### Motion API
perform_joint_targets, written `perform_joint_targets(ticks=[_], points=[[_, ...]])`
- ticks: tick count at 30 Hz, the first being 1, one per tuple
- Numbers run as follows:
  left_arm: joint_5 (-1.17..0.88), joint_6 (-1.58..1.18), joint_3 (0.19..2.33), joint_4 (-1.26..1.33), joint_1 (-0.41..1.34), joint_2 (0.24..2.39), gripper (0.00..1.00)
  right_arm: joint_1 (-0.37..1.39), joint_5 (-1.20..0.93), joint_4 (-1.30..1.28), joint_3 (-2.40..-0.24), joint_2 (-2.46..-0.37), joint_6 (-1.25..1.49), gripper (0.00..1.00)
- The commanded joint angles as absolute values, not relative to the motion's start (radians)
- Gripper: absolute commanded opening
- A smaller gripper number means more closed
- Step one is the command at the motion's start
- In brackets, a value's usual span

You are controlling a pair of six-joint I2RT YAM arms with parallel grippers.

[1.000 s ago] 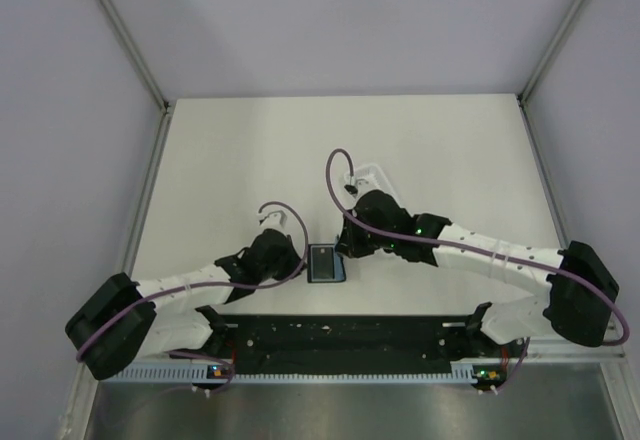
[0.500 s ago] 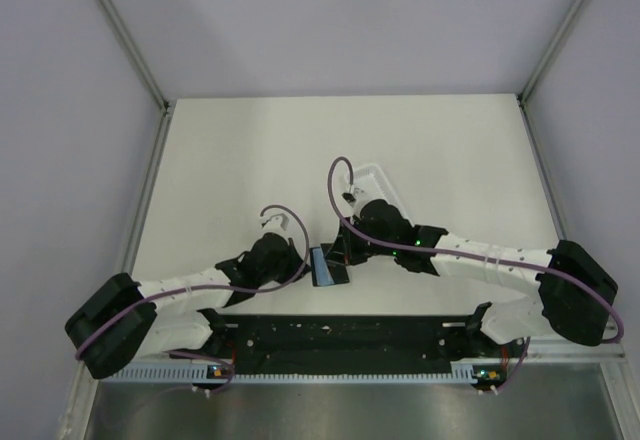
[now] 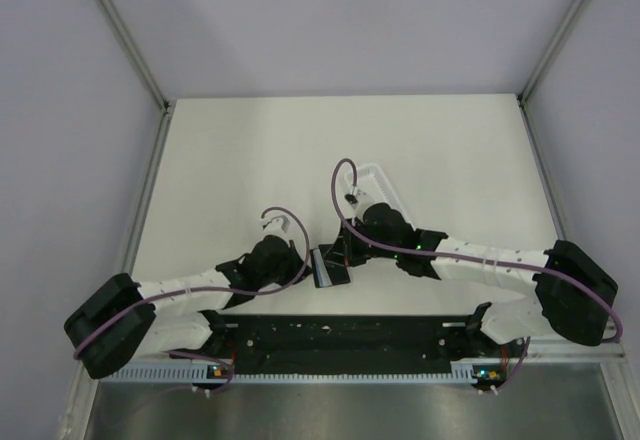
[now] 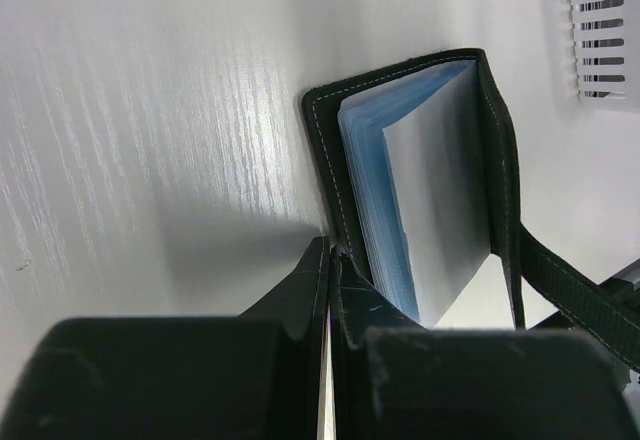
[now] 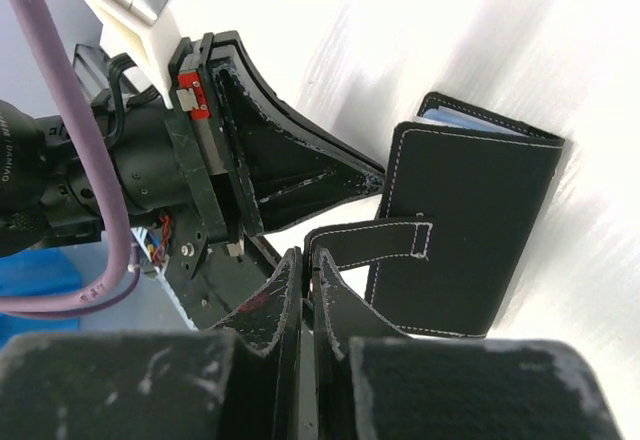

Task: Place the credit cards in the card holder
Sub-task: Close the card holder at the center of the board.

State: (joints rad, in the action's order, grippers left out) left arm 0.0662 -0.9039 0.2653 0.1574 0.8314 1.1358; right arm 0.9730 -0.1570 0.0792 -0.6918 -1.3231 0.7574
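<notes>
The card holder [image 3: 328, 268] is a black stitched wallet, resting on the table and half folded between my two grippers. In the left wrist view its blue-grey sleeves [image 4: 385, 180] fan out between the covers, and my left gripper [image 4: 333, 253] is shut on the edge of the near cover. My right gripper [image 5: 312, 258] is shut on the end of the card holder's closing strap [image 5: 375, 243], with the black outer cover [image 5: 470, 230] just beyond. From above, the left gripper [image 3: 305, 265] and right gripper [image 3: 345, 255] nearly meet at the wallet. The credit cards are out of view.
A long white ribbed tray [image 3: 380, 185] lies just behind the right arm, and its slotted end shows at the top right of the left wrist view [image 4: 600, 30]. The black base rail [image 3: 340, 338] runs along the near edge. White walls enclose the table.
The card holder lay open and flat with its lining up; it has since folded and tilted on edge. The right gripper moved left and nearer, toward the left gripper.
</notes>
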Motion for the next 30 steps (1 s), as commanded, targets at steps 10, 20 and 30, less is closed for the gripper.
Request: perform_joint_targets(ticks=[10, 20, 30], points=[[0.112, -0.923, 0.241, 0.005, 0.844, 1.028, 0.00, 0.966, -0.176, 0.241, -0.644, -1.377, 0.798, 0.00], [0.164, -0.922, 0.276, -0.144, 0.844, 0.908, 0.00, 0.965, -0.224, 0.348, -0.638, -1.500, 0.821, 0.00], [0.199, -0.919, 0.290, -0.219, 0.844, 0.836, 0.00, 0.966, -0.250, 0.391, -0.649, -1.600, 0.821, 0.00]])
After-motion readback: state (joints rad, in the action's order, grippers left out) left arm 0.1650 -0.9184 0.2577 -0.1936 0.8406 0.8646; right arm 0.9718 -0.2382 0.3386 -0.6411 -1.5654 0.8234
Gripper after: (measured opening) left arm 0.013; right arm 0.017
